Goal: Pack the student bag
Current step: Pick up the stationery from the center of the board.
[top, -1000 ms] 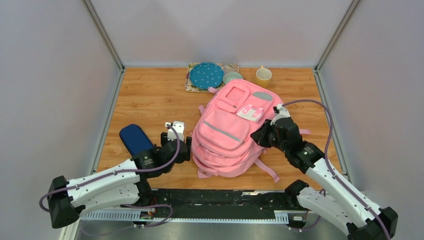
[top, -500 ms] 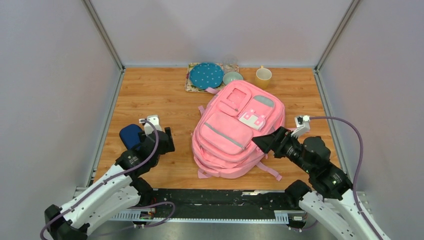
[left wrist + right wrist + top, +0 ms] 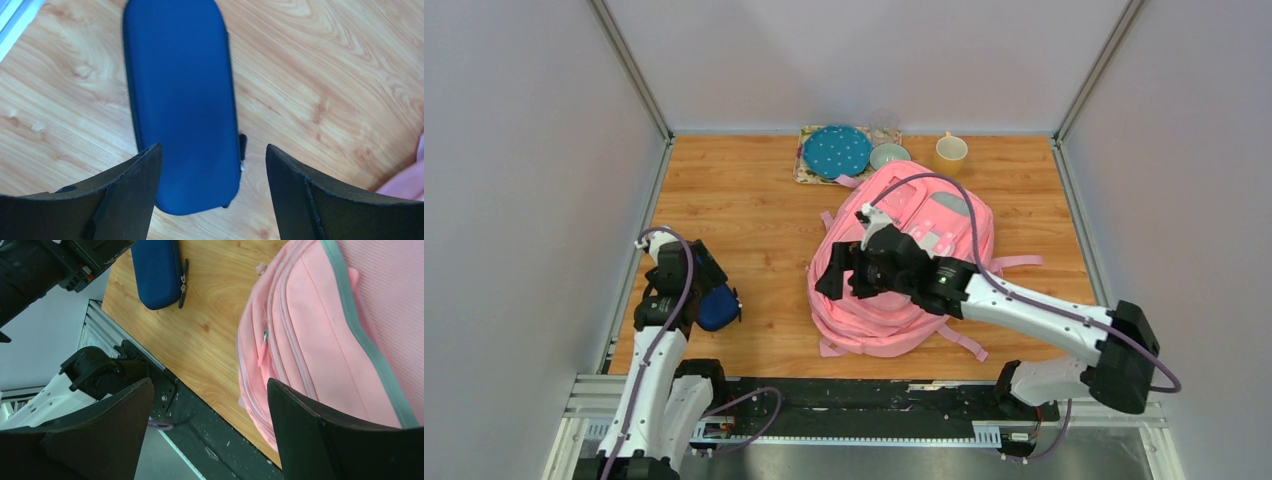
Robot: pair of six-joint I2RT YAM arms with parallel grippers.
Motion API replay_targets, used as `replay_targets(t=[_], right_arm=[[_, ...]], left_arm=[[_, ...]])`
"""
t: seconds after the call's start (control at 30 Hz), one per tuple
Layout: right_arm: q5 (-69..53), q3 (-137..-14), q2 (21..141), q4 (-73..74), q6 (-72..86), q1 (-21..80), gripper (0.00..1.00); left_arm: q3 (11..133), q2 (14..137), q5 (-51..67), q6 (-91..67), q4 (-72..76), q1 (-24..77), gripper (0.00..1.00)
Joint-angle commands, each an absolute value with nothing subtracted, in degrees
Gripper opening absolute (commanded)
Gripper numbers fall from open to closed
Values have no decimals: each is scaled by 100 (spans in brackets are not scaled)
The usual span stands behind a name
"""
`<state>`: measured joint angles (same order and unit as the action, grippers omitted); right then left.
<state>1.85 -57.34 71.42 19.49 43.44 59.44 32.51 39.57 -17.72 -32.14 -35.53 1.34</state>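
Observation:
The student bag (image 3: 874, 320) is a large pink backpack lying flat mid-table, front pockets up. My right arm reaches across it from the right. The right gripper (image 3: 831, 281) hangs open over the bag's near-left edge, holding nothing. In the right wrist view the right gripper (image 3: 210, 382) frames the table's front edge, with the bag (image 3: 325, 330) to the right. A navy-blue zip pouch (image 3: 719, 309) lies left of the bag. The left gripper (image 3: 213, 147) is open just above the near end of the pouch (image 3: 182, 100), not touching it.
At the back of the table stand a blue dotted plate (image 3: 836, 150) on a mat, a teal bowl (image 3: 889, 155), a clear glass (image 3: 885, 128) and a yellow mug (image 3: 951, 150). A black and metal rail (image 3: 844, 400) runs along the near edge. Walls enclose three sides.
The right gripper opened and its arm swung from the bag's right side across to the near-left edge. The left arm drew back leftward and now stands over the pouch.

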Motion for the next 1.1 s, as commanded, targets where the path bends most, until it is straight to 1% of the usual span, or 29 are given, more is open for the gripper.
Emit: replay_targets(t=[0.0, 0.1, 0.13, 0.2, 0.27, 0.43, 0.5, 0.6, 0.73, 0.83, 0.93, 0.97, 1.03, 1.07], right_arm=[[-193, -6432, 7856, 1222, 4219, 5959, 87], [-404, -6548, 8112, 1178, 4227, 5976, 87], [-422, -6513, 8121, 1169, 4219, 5977, 87], [-439, -6417, 8043, 1125, 4201, 5977, 88], [-404, -6249, 7955, 1090, 4184, 5977, 88], [-466, -6073, 7858, 1099, 4166, 5968, 89], [-501, -6003, 7840, 1055, 4183, 5968, 89], [-527, -5942, 7840, 1046, 4175, 5968, 89], [-484, -5827, 7752, 1072, 4175, 5968, 89], [-448, -5739, 7673, 1099, 4175, 5959, 89], [-422, -5660, 7594, 1107, 4184, 5933, 89], [-404, -5643, 7585, 1107, 4184, 5933, 89], [-396, -5599, 7550, 1108, 4201, 5924, 90], [-387, -5590, 7550, 1116, 4192, 5924, 89]], left_arm=[[3331, 4261, -1292, -2980, -3357, -482, 83], [3087, 4464, -1030, -2892, -3183, -930, 83], [2989, 4482, -846, -2866, -3069, -1245, 83], [2744, 4517, -346, -2804, -2822, -1484, 83], [2628, 4535, -255, -2690, -2681, -1617, 84], [2347, 4553, -273, -2435, -2541, -1635, 84], [2294, 4693, 165, -2478, -2418, -1643, 84], [2049, 4913, 368, -2715, -2250, -1635, 85], [1548, 5018, 904, -2909, -1593, -1643, 83], [1266, 5115, 1256, -2988, -1215, -1635, 77], [1108, 5343, 1791, -3006, -846, -1635, 68], [1038, 5500, 2097, -3015, -731, -1635, 62], [1002, 5659, 2302, -3023, -528, -1626, 59], [958, 5799, 2425, -3023, -475, -1635, 46]])
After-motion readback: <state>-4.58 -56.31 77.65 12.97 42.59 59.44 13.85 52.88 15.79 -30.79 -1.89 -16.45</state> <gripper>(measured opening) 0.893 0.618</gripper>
